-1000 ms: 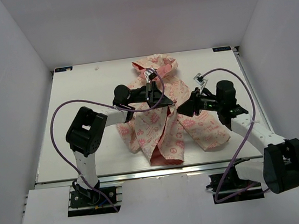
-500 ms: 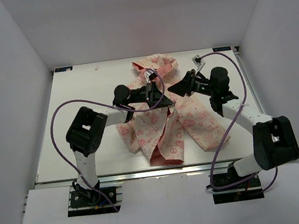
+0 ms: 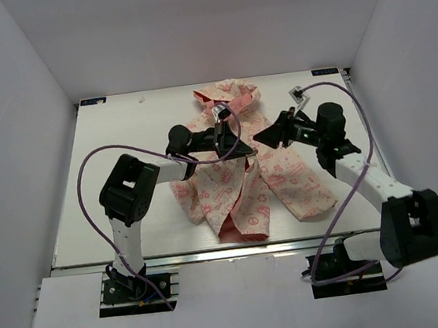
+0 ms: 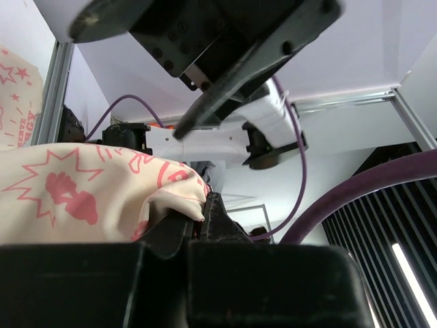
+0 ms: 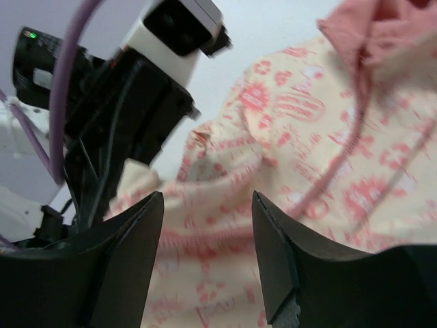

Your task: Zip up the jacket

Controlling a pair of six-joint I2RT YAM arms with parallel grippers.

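The right end effector (image 3: 262, 137), jaws spread and empty, swings up from the sleeve to the chest of the jacket (image 3: 229, 182), which lies crumpled mid-desk (image 3: 123, 151). The left end effector (image 3: 243, 150) stays pinched shut on a front edge, and the zip looks still undone.

**Top view.** Illumination was bright, even and diffuse, falling from above. The white table (image 3: 122, 214) and walls (image 3: 12, 156) showed no glare, and only faint, soft shadows lay beside the jacket (image 3: 230, 190) and under the arms.

**Left wrist view.** The left gripper (image 4: 203, 217) was underexposed, an almost featureless black against a pale, bright background. A light strip (image 4: 412, 273) burned out to white at the right.

**Right wrist view.** The whole frame was soft. The jacket's print was smeared, and the fingers (image 5: 116, 273) of the right gripper (image 5: 207, 198) appeared as dark, blurred silhouettes.
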